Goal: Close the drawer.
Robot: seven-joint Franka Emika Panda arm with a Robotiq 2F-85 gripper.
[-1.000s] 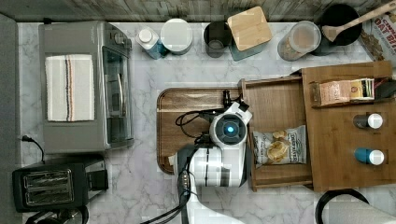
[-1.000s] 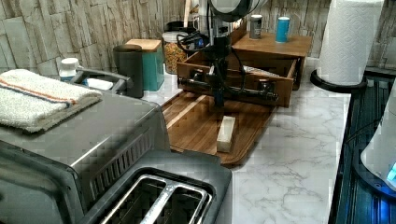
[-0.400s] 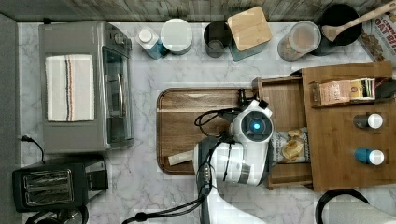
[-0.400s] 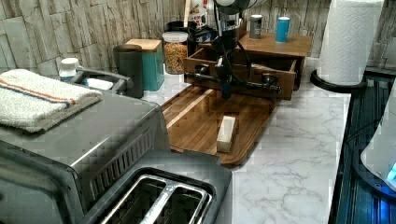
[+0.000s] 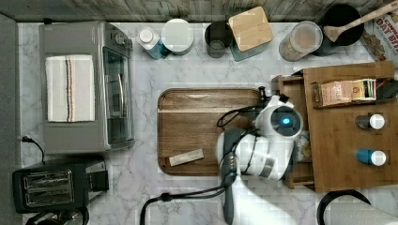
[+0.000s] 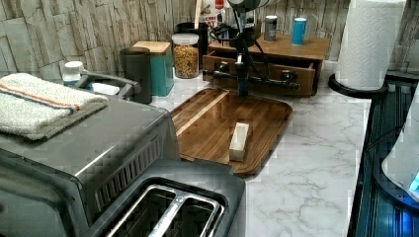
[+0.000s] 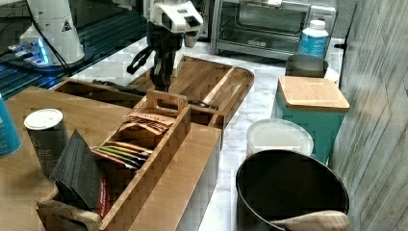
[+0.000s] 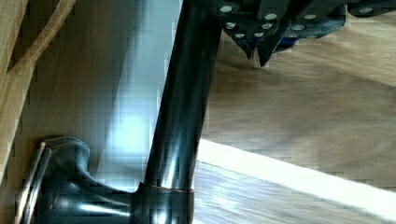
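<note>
Partly open drawer (image 5: 287, 89) (front near tray (image 5: 206, 131))

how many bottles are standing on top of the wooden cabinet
2. A grey bottle and a blue bottle stand side by side near the cabinet top's edge at the top view's right. More may be hidden.

I am making out very little lettering from here. In the top view, at the upper right corner, a printed package (image 5: 384, 33) is showing part of a word in large capitals that I am reading as "OAT", with a cut-off second line beginning "BI"; the rest is running off the edge. In the right view, the white robot base (image 7: 57, 30) is carrying a small dark triangular warning sign, its symbol too small to read. The packets in the wooden caddy (image 7: 139, 144) are bearing print I am not able to decipher
</note>
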